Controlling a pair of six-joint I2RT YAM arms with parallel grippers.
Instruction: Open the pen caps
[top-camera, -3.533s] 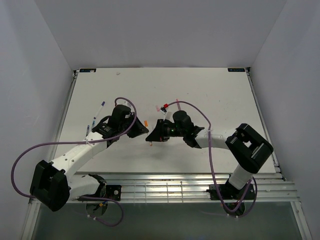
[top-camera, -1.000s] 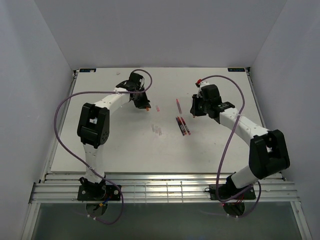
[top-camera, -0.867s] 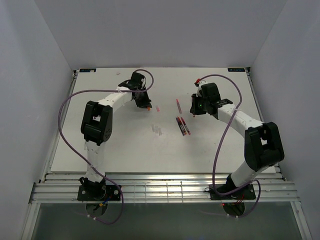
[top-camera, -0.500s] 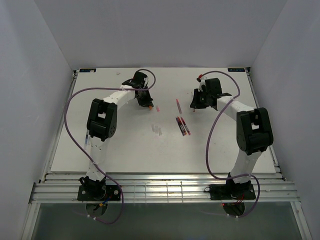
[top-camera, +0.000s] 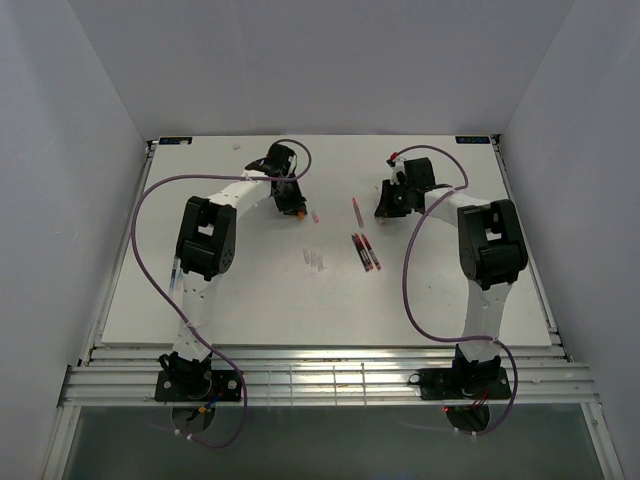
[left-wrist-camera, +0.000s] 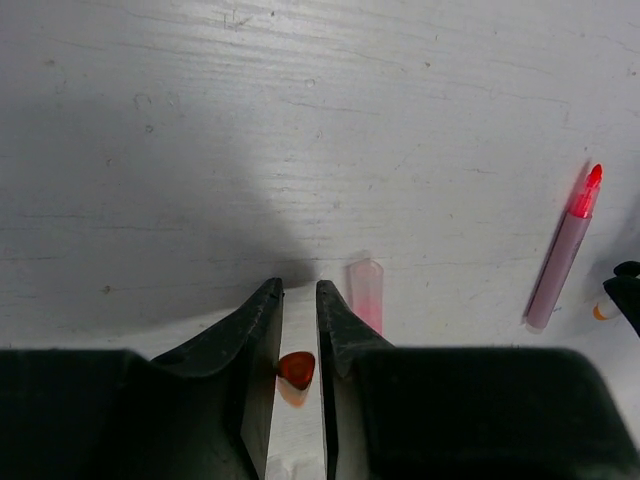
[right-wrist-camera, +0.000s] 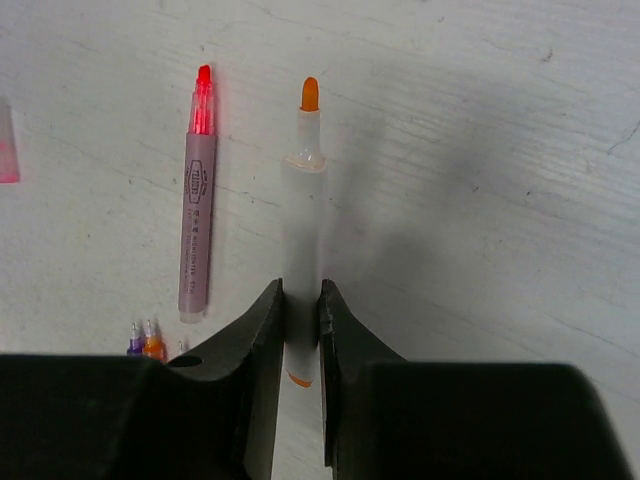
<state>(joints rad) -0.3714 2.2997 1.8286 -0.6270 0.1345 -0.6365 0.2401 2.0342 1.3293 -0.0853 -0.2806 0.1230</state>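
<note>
My left gripper (left-wrist-camera: 299, 295) hangs low over the table with its jaws slightly apart, so it is open. A small orange pen cap (left-wrist-camera: 296, 368) sits between them against the left finger, with a gap to the right finger. From above, the left gripper (top-camera: 296, 210) is at the far left-centre. A pale pink translucent cap (left-wrist-camera: 366, 293) lies just right of the fingers. My right gripper (right-wrist-camera: 301, 290) is shut on a whitish pen (right-wrist-camera: 303, 200) whose bare orange tip points away. The top view shows the right gripper (top-camera: 385, 212) at the far right-centre.
An uncapped pink pen (right-wrist-camera: 197, 200) lies left of the held pen and also shows in the left wrist view (left-wrist-camera: 562, 262). A cluster of pens (top-camera: 365, 250) and pale caps (top-camera: 315, 260) lie mid-table. The pink cap (top-camera: 316, 216) lies between the two grippers.
The left jaws have parted a little around the orange cap. Both arms have folded back towards the far side, and the grippers have moved that way too.
</note>
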